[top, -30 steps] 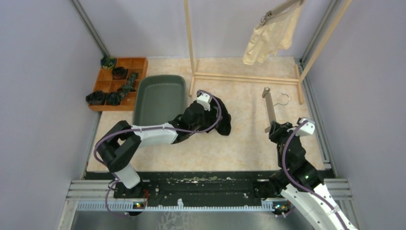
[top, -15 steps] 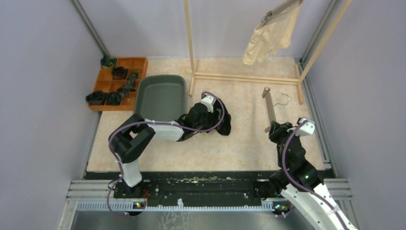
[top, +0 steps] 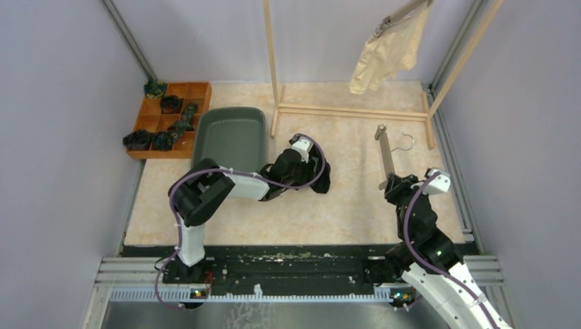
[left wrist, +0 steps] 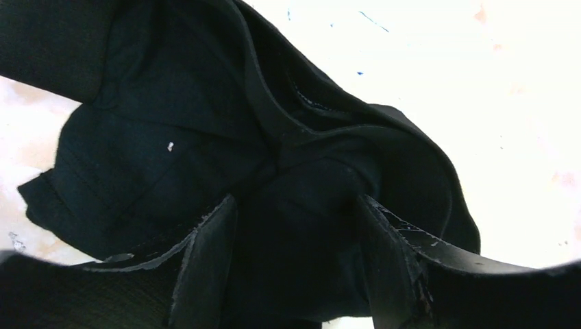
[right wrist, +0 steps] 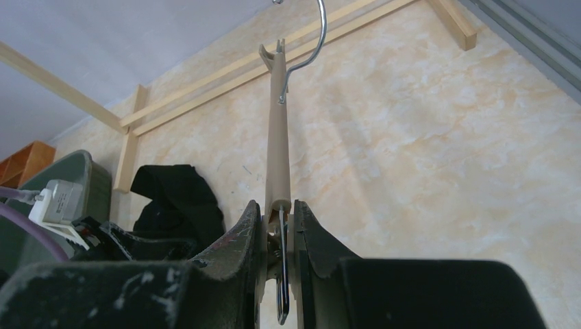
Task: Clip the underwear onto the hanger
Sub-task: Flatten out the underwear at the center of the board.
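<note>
1. The black underwear (left wrist: 171, 157) lies bunched midway between the left and right edges of the table (top: 356, 205), directly beneath the left gripper (left wrist: 294, 205), its jaws spread wide.
2. The right gripper (right wrist: 277, 212) clamps the hanger (right wrist: 277, 137), which points toward the far edge.

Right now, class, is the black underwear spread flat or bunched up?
Bunched up: the black underwear lies in crumpled folds on the table, the open left gripper straddling it.
</note>
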You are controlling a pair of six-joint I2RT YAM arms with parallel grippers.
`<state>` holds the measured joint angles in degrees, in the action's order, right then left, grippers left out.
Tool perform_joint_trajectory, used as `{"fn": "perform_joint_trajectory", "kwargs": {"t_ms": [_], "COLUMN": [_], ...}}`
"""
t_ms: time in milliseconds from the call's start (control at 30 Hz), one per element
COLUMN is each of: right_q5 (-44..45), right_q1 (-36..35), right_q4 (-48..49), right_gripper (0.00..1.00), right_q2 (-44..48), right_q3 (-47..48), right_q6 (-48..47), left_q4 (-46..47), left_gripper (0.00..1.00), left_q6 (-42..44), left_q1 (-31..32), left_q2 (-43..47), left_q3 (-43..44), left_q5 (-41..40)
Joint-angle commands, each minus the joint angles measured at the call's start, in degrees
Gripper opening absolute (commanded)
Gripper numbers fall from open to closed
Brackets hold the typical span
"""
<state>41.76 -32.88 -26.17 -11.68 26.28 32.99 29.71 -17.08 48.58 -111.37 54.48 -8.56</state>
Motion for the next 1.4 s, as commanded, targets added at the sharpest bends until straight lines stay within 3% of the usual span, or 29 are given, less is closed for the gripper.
{"fn": "perform_joint_trajectory", "kwargs": {"t_ms": [0, 133, 267, 300, 500, 733, 900, 1067, 1167, 1367], "right_q5": [-0.27, -0.27, -0.48, -0.64, -4.75, -6.87, -7.21, -7.09, -7.07, -6.49], "right_q1": [-0.25, -0.25, -0.25, -0.28, -0.26, -0.25, -0.25, -0.25, -0.25, -0.17], "right_q4": [4.23, 4.35, 4.87, 5.16, 8.85, 12.30, 12.84, 12.61, 12.38, 11.86], "right_gripper": [0.00, 0.00, 0.00, 0.00, 0.00, 0.00, 0.00, 0.00, 0.00, 0.00], "right_q2": [-0.35, -0.40, -0.72, -0.90, -3.29, -6.21, -6.53, -6.33, -6.26, -5.66], "right_q3": [1.59, 1.62, 1.18, 1.08, -0.38, -1.43, -1.65, -1.45, -1.47, -1.56], "right_q6": [-0.57, -0.51, -0.56, -0.56, 0.06, 1.05, 1.25, 1.29, 1.27, 1.03], "left_q4": [2.02, 2.74, 2.99, 2.84, -4.37, -31.23, -42.73, -60.55, -61.89, -53.43], "left_gripper": [0.66, 0.42, 0.04, 0.00, 0.00, 0.00, 0.00, 0.00, 0.00, 0.00], "left_q6": [1.60, 1.22, 1.24, 1.21, 1.42, 4.27, 7.83, 5.60, 3.46, 0.77], "left_q1": [-0.21, -0.21, -0.21, -0.16, -0.17, 1.97, 5.63, 7.61, 9.22, 9.95], "left_q2": [-2.06, -3.00, -2.27, -1.47, 7.80, 14.07, 9.36, -6.76, -11.89, -6.05], "left_q3": [1.24, 0.73, 0.21, -0.02, -0.16, 13.14, 22.80, 35.55, 36.53, 25.83], "left_q5": [0.36, 0.73, 0.34, 0.11, -1.19, -8.05, -18.33, -23.23, -26.39, -22.53]}}
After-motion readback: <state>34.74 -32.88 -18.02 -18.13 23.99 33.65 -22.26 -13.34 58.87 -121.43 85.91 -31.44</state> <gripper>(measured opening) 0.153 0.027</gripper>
